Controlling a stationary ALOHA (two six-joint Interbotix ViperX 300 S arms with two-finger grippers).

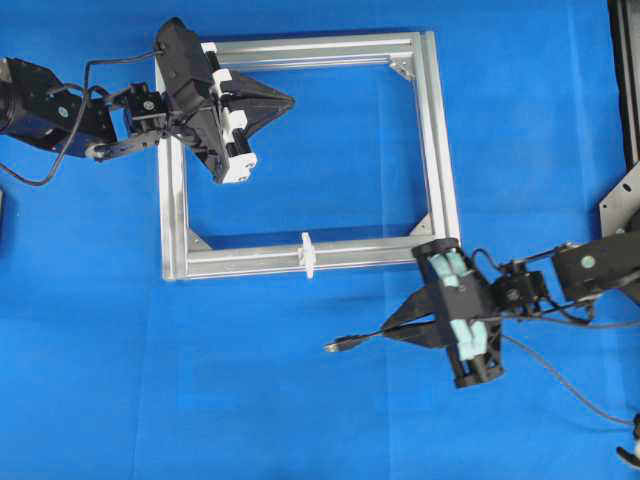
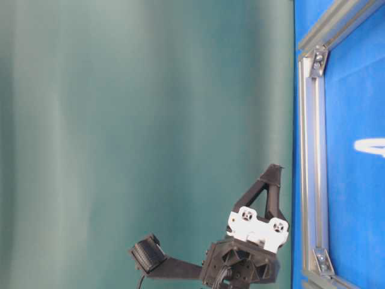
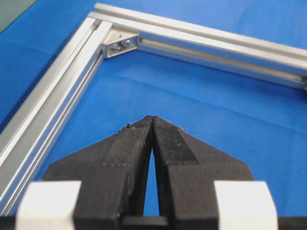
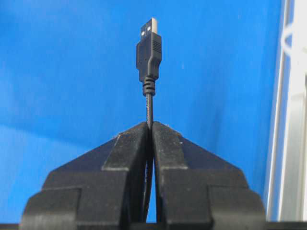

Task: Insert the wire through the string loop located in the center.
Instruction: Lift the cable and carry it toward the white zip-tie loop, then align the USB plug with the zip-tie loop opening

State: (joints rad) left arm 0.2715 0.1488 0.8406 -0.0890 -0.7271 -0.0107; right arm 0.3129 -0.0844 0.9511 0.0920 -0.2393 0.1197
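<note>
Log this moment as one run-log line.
right hand: shut on wire, plug ahead of fingertips | left hand: shut, holding nothing, over frame | string loop: on near rail, not threaded

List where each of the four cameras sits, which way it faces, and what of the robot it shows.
Overhead: above, facing down; both arms, frame, string loop, wire.
Table-level: low at the edge, turned sideways; left end effector before a green backdrop.
Left wrist: facing along its shut, empty fingers at a frame corner.
Right wrist: facing along the right end effector, shut on the wire's plug end.
Shared: all show the frame.
</note>
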